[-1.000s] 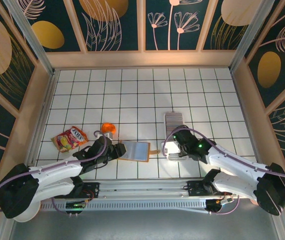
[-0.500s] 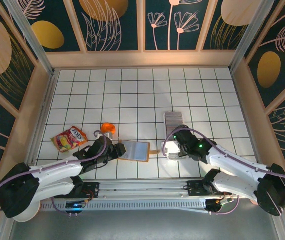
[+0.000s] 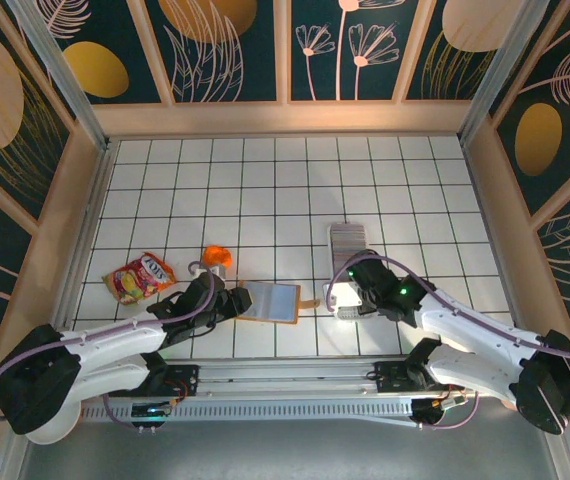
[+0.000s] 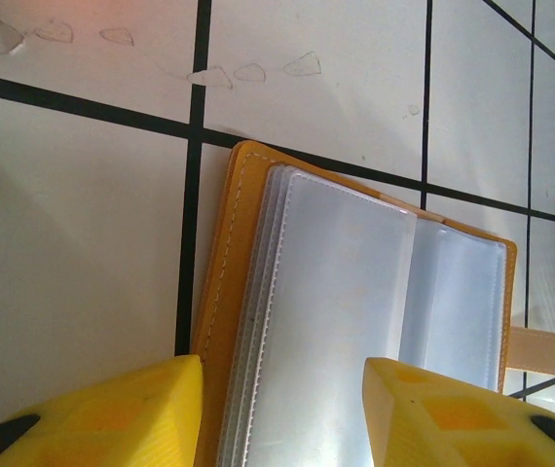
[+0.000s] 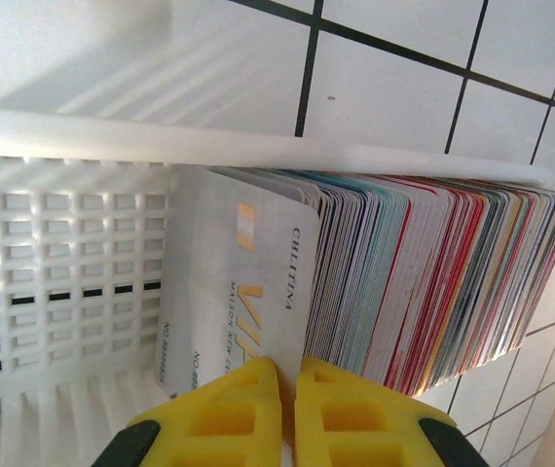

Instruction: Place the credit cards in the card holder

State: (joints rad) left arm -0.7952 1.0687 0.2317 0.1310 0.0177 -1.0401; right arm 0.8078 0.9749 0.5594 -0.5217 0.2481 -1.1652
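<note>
The right end effector [image 5: 287, 384] is pressed together on the near edge of the front card [image 5: 239, 292], a pale grey one with an orange mark. That pinched edge is hidden between the yellow fingers [image 5: 219, 409], and the card's print is too small to read in full. The card leans away from the rest of the credit cards [image 5: 433, 282], which stand edge-on in a tight, many-coloured row inside a white latticed tray [image 5: 63, 282]. The right end of the row is just inside the frame.

From above, the right end effector [image 3: 348, 300] covers the near end of the tray. The credit cards [image 3: 346, 243] show there as a grey striped block beyond it.

The card holder [image 4: 355, 321] lies open on the bench [image 3: 265, 190], tan cover down and clear sleeves up. Its near edge runs out of the left wrist view, and its clasp tab [image 4: 550, 355] sticks out on the right. The left end effector [image 4: 282, 413] is spread, with one finger beside the cover's left edge and the other over the sleeves. Whether either touches the holder cannot be told.

Overhead, the card holder [image 3: 273, 300] sits just right of the left end effector [image 3: 240, 298], with a strip of bare tile between its tab and the tray. A snack packet [image 3: 140, 277] and a small orange object [image 3: 216, 257] lie to the left. The far half of the bench is open tile up to the wooden rim.
</note>
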